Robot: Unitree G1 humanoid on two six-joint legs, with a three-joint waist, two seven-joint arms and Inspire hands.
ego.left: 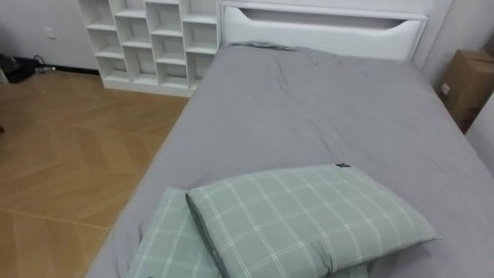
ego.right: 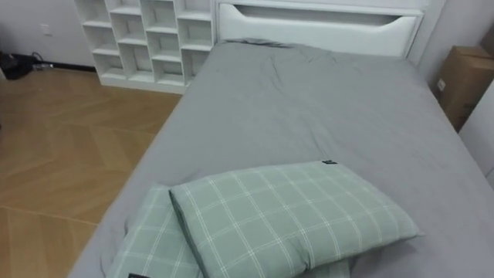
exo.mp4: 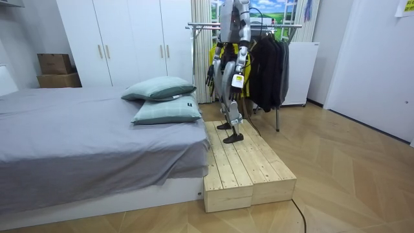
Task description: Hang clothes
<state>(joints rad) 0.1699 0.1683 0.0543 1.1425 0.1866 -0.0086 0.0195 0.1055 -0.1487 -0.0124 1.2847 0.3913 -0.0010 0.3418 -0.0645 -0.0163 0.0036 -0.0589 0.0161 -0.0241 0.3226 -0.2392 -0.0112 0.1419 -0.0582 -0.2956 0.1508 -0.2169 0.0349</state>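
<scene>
On the wooden platform (exo.mp4: 249, 168) at the pillow end of the bed (ego.left: 309, 108) the robot stands upright, its right side to the clothes rack (exo.mp4: 200, 26) and its head turned down the grey sheet towards the headboard (ego.left: 324, 31). The clothes are to its right: dark garments (exo.mp4: 268, 65) hang on the rack, and a yellow piece (exo.mp4: 216, 55) shows just beside its body. Both arms hang low. The left robot hand (exo.mp4: 237, 80), the nearer one by how it stands, and the right robot hand (exo.mp4: 211, 74) are both open, grasping no cloth. Under its gaze lie two green checked pillows, the upper pillow (ego.left: 309, 224) resting partly on the lower pillow (ego.left: 166, 247). I judge this a searching step. The next move calls for finding a loose garment, then turning back to the rack to hang it.
</scene>
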